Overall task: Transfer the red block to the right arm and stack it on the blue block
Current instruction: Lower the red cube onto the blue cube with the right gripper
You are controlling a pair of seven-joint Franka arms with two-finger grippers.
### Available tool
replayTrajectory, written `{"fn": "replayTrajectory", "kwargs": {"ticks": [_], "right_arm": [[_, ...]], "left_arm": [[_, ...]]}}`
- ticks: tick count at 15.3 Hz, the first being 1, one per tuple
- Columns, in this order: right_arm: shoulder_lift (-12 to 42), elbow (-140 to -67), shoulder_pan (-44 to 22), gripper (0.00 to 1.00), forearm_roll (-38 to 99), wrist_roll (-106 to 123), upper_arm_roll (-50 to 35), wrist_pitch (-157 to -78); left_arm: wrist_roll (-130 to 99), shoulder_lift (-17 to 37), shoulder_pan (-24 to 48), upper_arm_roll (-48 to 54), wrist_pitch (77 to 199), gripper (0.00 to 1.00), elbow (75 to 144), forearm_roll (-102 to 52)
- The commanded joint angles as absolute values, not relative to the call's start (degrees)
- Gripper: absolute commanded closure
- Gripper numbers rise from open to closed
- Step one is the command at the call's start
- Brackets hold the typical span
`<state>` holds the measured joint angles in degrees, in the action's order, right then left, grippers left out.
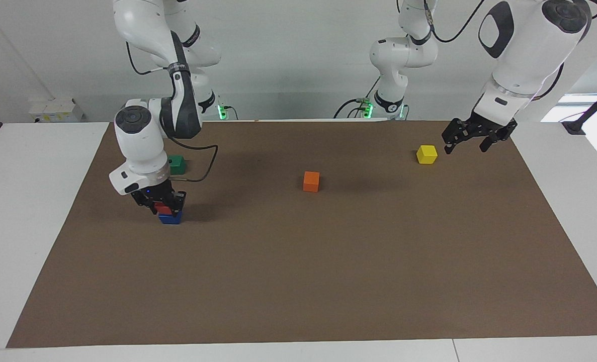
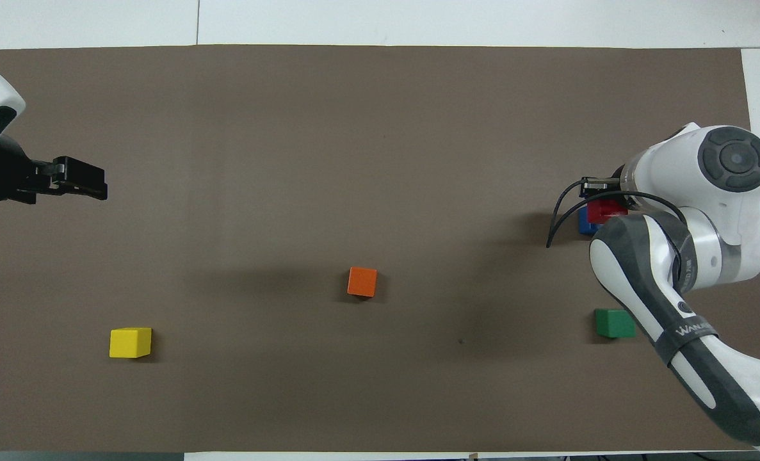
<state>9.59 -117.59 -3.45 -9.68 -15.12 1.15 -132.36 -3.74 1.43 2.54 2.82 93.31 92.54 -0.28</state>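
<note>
Five cubes sit on the brown mat [image 1: 298, 281], one of each colour: red block [image 1: 164, 209], blue block [image 1: 170, 218], green cube [image 1: 177, 164], orange cube [image 1: 311, 181] and yellow cube [image 1: 426, 154]. There are two arms. The right gripper [image 1: 159, 202] is down at the stack with its fingers closed around the red block, which rests on the blue block directly below the hand, at its 6 o'clock. In the overhead view the green cube lies at 6 o'clock from the stack. The left gripper [image 1: 472, 141] waits with fingers spread in the air, the yellow cube well away from it.
</note>
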Motion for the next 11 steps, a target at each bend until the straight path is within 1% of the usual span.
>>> {"fn": "replayTrajectory", "kwargs": {"ticks": [1,4,11], "right_arm": [[9.14,-119.17,-2.72,1.00,-12.22,-16.70,0.61,-134.82],[10.72,-119.79,-1.67,1.00,-12.30,-16.61,0.62,-138.33],[10.90,-120.06,-1.41,1.00,-12.04,-19.85,0.53,-138.69]], "left_arm": [[-2.64,1.76,2.81,2.90,91.93,0.00,91.41,-0.70],[-2.81,1.58,2.81,2.81,92.11,0.00,91.49,-0.70],[-2.72,1.58,2.72,2.64,92.37,0.00,91.49,-0.70]]}}
